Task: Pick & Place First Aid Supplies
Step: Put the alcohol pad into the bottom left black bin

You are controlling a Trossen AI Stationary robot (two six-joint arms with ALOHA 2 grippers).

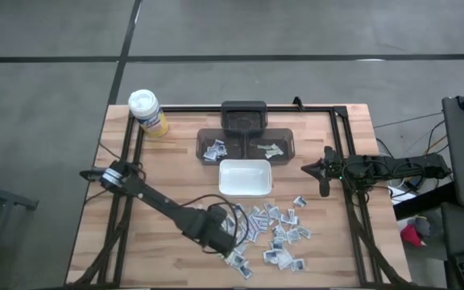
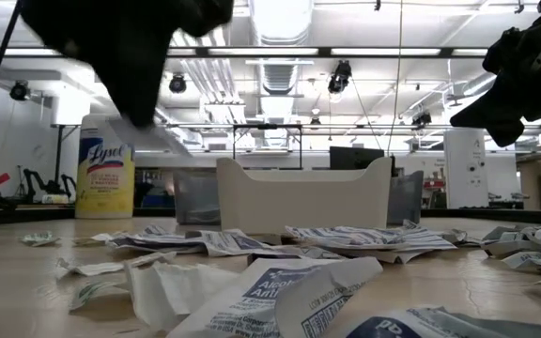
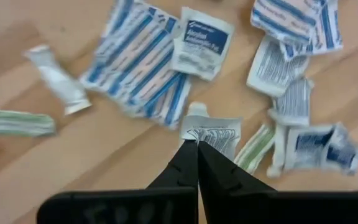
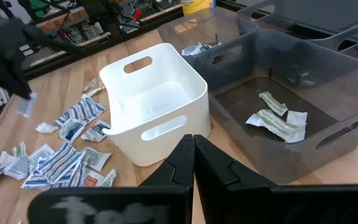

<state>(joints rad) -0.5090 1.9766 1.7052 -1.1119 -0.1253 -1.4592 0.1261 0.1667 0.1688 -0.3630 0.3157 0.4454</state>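
we find the left gripper (image 3: 198,144) low over the near side of the table (image 1: 167,173), its fingers pressed together and pinching the edge of one white packet (image 3: 213,132) with fine print. from the low view that packet seems lifted clear of the wood, though the arm blurs there and we cannot be sure. around it we note the packets (image 1: 276,234) scattered loose over the near middle part of the table: striped blue-and-white ones, a few greenish, some overlapping, none stacked neatly. just beyond the heap stands the white tray (image 1: 245,177), upright; we see nothing lying in it. behind it, touching or nearly so, sit two grey bins (image 1: 246,145) side by side; the left one holds a few blue-print packets, the right one holds greenish ones. a third dark bin (image 1: 243,118) stands behind those two. the yellow canister (image 1: 148,113) stands at the far left corner, well apart from the rest. the right gripper (image 4: 194,144) hangs with fingers closed and empty at the table's right edge, facing the tray and bins.
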